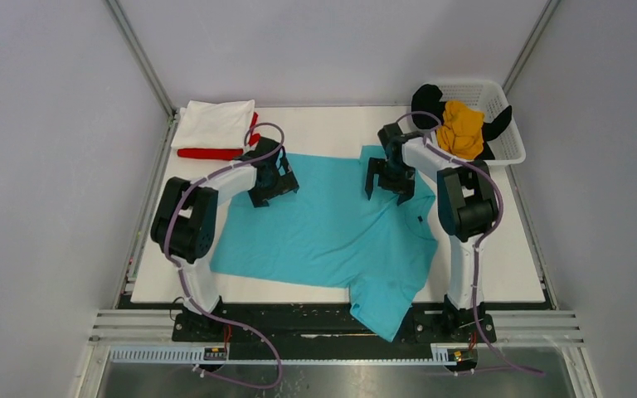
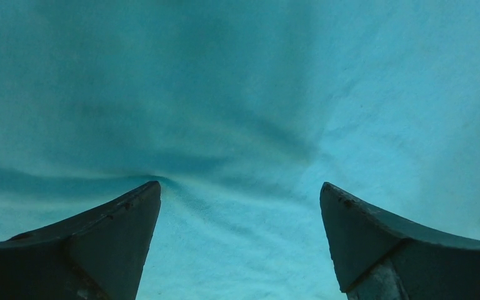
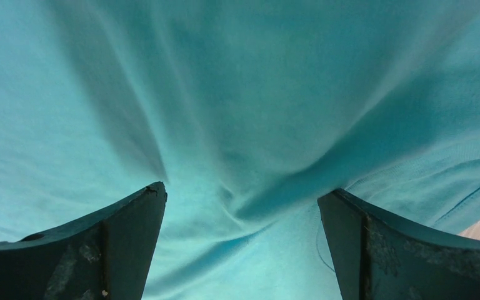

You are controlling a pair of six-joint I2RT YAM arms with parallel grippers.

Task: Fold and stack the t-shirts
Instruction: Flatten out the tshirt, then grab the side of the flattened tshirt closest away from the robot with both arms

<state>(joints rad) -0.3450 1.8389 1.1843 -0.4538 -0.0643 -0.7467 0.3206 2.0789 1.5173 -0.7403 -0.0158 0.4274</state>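
The left fingers [image 2: 115,234] and right fingers [image 3: 115,234], wide open and empty, point down onto the sideways-lying turquoise shirt [image 1: 332,236] at its far edge.

Two arms, bases at the near edge: left arm [image 1: 187,224] elbow-bent, reaching forward-right, left gripper [image 1: 269,189] pointed down, jaws spread wide; right arm [image 1: 464,207] likewise bent, reaching forward-left, right gripper [image 1: 390,187] pointed down, jaws spread wide.

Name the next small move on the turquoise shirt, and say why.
Probably keep both pairs open and slide the shirt away toward the far side of the table: the left fingers and right fingers stand open on the turquoise shirt, with cloth ridged up between them.
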